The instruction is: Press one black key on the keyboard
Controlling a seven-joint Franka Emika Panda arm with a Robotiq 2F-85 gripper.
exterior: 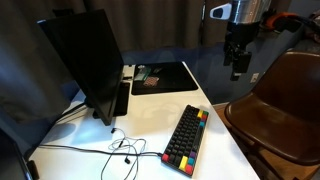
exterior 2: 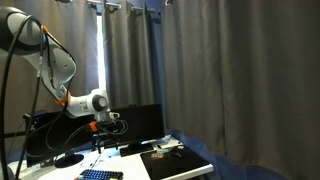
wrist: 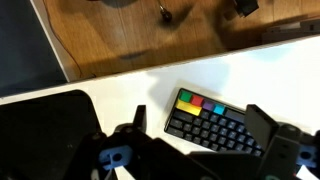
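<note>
Keyboard (exterior: 186, 135) looks matt plastic, the chair (exterior: 282, 105) perhaps glossy wood.

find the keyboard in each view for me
Exterior view: keyboard lower right of centre, on the white table.
Exterior view: keyboard at the bottom edge, left of centre.
Wrist view: keyboard right of centre, coloured keys up.
Shared landmark: the white table under it.
</note>
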